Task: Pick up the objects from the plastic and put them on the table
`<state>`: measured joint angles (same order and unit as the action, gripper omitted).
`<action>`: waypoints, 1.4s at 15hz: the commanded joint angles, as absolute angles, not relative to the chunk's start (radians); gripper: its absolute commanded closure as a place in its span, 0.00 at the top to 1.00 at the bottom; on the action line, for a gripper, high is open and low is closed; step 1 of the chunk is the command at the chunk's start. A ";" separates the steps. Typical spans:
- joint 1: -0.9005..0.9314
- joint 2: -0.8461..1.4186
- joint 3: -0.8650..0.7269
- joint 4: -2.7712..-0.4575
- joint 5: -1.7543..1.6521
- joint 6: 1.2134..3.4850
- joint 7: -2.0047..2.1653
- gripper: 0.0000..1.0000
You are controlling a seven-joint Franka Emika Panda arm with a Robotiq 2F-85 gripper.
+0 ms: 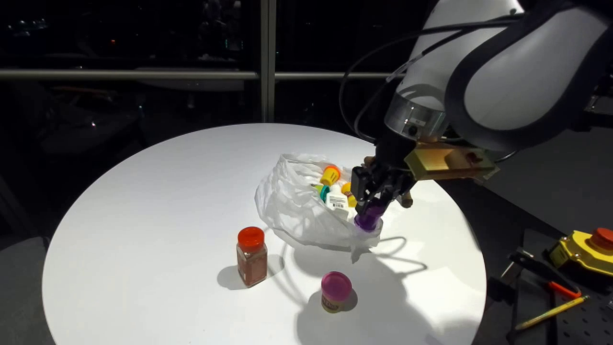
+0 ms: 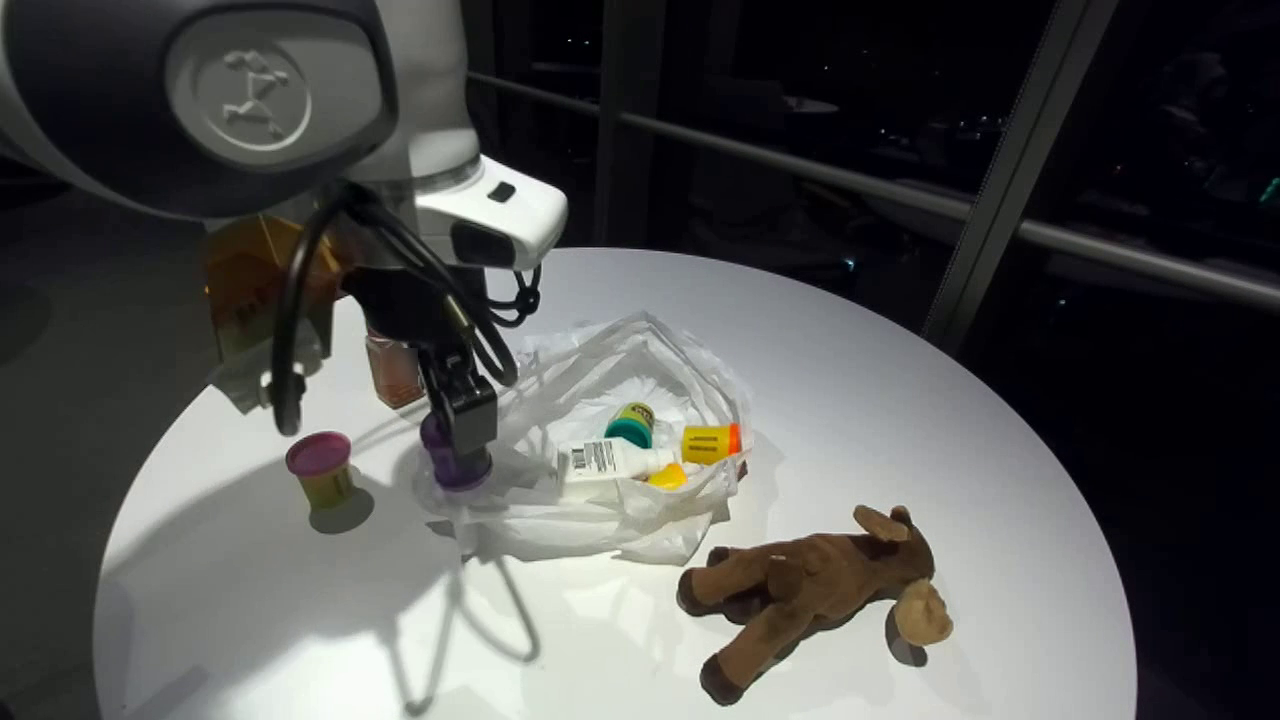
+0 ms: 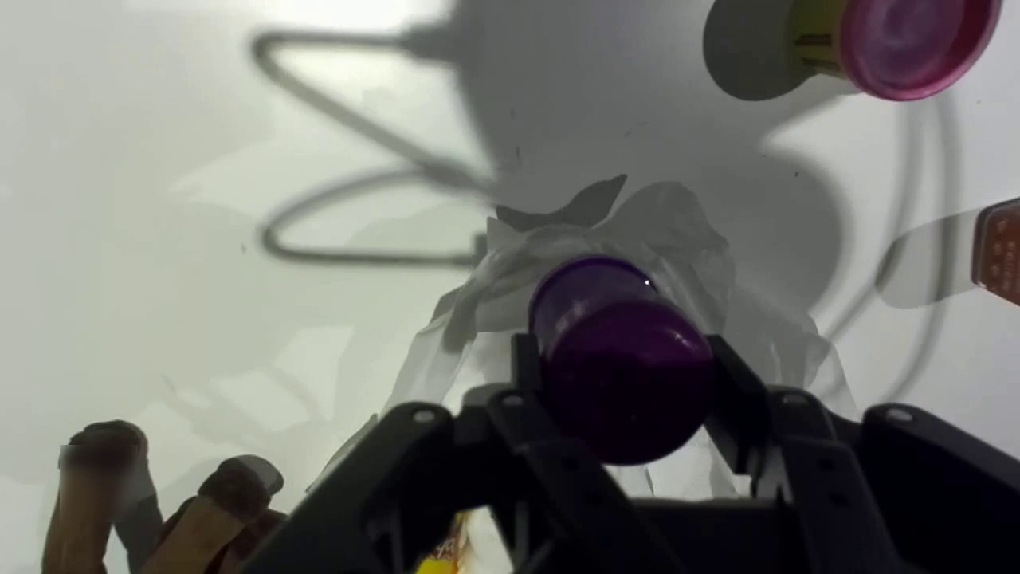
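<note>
White crinkly plastic is what the bag (image 1: 294, 211) is made of, and over its edge the arm (image 1: 522, 81) is stretched in from higher up, angled steeply down. It's bent at the wrist (image 1: 415, 120) so that the gripper (image 3: 625, 367) is aimed downward, held low over the bag's rim. A purple tub (image 1: 368, 221) is pinched there, jaws pressed against it from both sides, which is shown pretty clearly in the wrist view. Whether its base is touched by the bag can't really be made out, tbh.

As for the rest: inside the bag a white bottle (image 2: 600, 460) is laid down, and an orange-lidded yellow tub (image 2: 711, 444), a teal-lidded tub (image 2: 631, 424) and a partly hidden yellow-lidded tub (image 2: 668, 477) are kinda bunched up around it. Outside the bag, a red-capped jar (image 1: 252, 258) and a pink-lidded tub (image 1: 335, 287) are stood upright on the table (image 1: 167, 215), apart from the bag but near it. Just beside the bag, a brown plush toy (image 2: 810, 575) is seen sprawled on the table too, best caught in an exterior view.
</note>
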<state>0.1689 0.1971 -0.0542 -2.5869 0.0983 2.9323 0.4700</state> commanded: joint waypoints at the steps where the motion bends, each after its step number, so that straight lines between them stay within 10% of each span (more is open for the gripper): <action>1: 0.171 0.036 -0.032 -2.685 0.089 2.890 0.461 0.25; 19: 0.222 0.371 -0.078 -2.561 -0.065 2.883 0.473 0.25; 20: 0.221 0.357 -0.073 -2.572 -0.054 2.862 0.451 0.75; 21: 0.226 0.336 -0.076 -2.590 -0.056 2.860 0.440 0.76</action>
